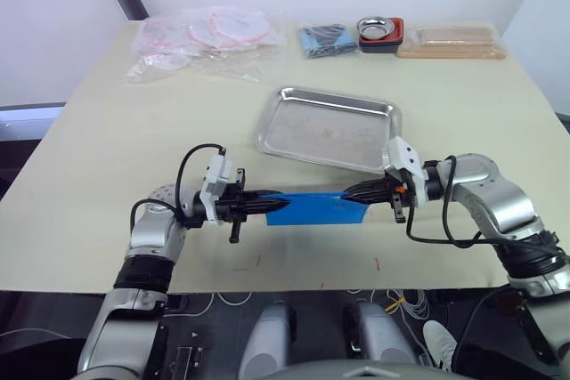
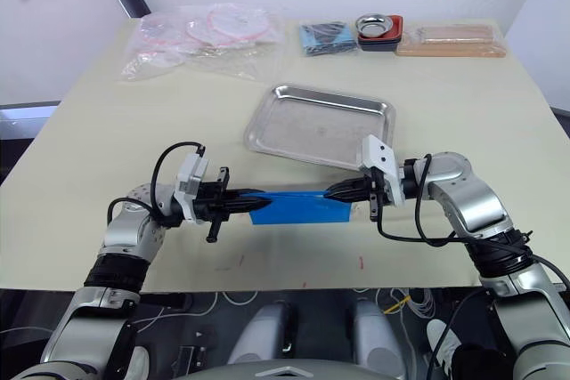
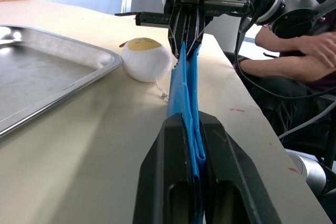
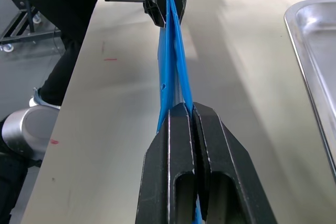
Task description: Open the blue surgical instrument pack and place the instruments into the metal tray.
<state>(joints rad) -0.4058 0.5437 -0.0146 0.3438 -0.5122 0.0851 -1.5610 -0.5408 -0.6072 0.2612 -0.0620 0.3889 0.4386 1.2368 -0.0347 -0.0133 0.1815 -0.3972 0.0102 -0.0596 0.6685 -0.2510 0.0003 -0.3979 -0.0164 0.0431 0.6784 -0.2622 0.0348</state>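
Opening was the step in hand: both grippers, left [image 1: 267,206] and right [image 1: 349,192], had jaws pinched on opposite ends of the blue surgical instrument pack [image 1: 316,208], stretched just above the tabletop [image 1: 107,140] before the metal tray [image 1: 328,128], so unfolding it likely came next.

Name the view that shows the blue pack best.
The left eye view: the blue surgical instrument pack shows flat, stretched between the left gripper and right gripper. Both wrist views show it edge-on.
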